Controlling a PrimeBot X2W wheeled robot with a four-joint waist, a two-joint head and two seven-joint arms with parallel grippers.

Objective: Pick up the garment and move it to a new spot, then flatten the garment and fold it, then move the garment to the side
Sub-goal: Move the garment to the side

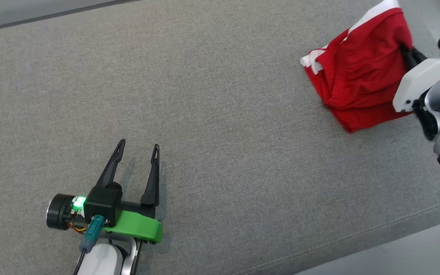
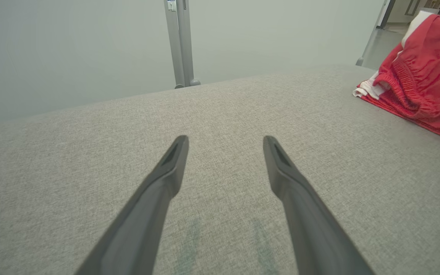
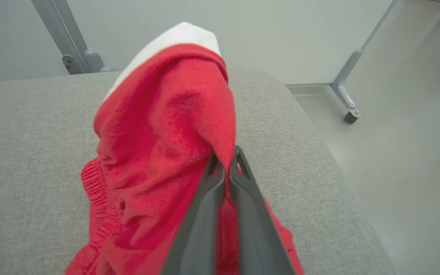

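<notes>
Grey cushion (image 1: 220, 95): right gripper (image 3: 225, 162) clamped on red garment (image 1: 357, 76), one fold held up; left gripper (image 1: 138, 146) low over the fabric, fingers apart.

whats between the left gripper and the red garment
Nothing: only bare grey upholstery runs from the open left gripper to the red garment. The head view shows the whole stretch; the left wrist view agrees.

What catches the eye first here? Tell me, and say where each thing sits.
The red garment with white trim, bunched and pulled up at the far right of the grey upholstered surface, stands out most. The right pincer is shut on a fold of it. The left pincer hovers open and empty at the near left of the surface.
</notes>
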